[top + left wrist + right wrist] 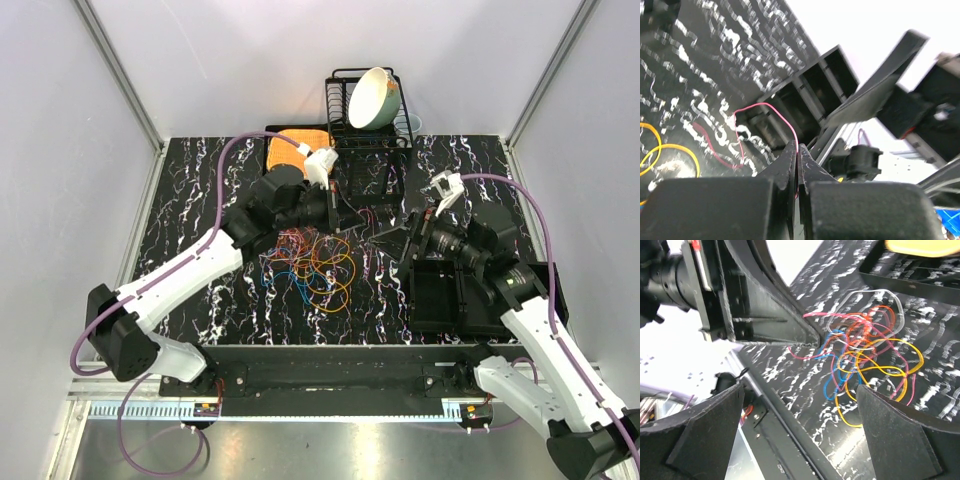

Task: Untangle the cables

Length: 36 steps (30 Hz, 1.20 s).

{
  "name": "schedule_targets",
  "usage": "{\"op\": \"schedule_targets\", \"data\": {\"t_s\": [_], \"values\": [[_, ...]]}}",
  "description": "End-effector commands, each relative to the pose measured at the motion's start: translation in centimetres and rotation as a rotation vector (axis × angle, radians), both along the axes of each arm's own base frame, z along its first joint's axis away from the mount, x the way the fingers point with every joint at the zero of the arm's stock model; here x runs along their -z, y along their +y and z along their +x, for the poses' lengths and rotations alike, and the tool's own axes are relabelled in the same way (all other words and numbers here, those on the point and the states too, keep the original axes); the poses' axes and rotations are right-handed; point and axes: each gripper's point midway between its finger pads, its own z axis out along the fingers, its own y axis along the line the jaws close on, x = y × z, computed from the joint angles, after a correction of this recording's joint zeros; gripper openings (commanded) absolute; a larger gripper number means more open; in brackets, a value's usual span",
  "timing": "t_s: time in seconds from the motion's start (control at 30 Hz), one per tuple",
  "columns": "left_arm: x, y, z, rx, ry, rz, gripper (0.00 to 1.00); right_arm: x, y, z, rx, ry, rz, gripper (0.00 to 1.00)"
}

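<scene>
**A:** Where are the cables, and what holds them?

**B:** A loose tangle of thin orange, blue, pink and white cables (310, 265) lies mid-desk. The left fingers (797, 150) are pressed together, pinching one thin pink cable (767, 107) that arches up from the desk. The right fingers (402, 248) are spread wide and hold nothing, near the tangle's right side.

**A:** How should the pull go?

**B:** Slowly and away from the pile, I judge. The right fingers should pin the other strands so the whole knot does not drag along.

**A:** And the surroundings?

**B:** Plain white walls (60, 120) enclose a black desk with white marble veining (190, 200). A black open bin (440, 295) sits at the right. At the back stands a black wire dish rack (365, 150) holding a pale green bowl (372, 98), beside a folded orange cloth (297, 145).
</scene>
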Motion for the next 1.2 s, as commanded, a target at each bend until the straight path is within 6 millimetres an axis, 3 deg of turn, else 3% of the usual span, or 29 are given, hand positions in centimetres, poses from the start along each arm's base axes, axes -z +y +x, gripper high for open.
{"op": "schedule_targets", "data": {"t_s": [0.0,0.53,0.7,0.97,1.17], "values": [[-4.3,-1.0,-0.5,0.057,-0.048,-0.093,0.0,-1.2,1.6,-0.4,-0.108,-0.047,0.052,1.0],[-9.9,-0.4,0.2,0.043,-0.07,-0.166,0.0,-1.8,2.1,2.8,-0.079,-0.152,-0.015,1.0],[-10.6,-1.0,0.8,0.042,-0.064,-0.181,0.0,-1.9,3.1,3.4,-0.087,-0.162,0.002,1.0],[-10.8,-1.0,2.3,0.018,-0.054,-0.196,0.0,-2.0,3.1,4.5,-0.046,-0.187,-0.051,1.0],[-11.8,0.5,2.7,0.003,-0.062,-0.2,0.0,-2.7,0.6,4.1,0.065,-0.26,-0.113,1.0]]}}
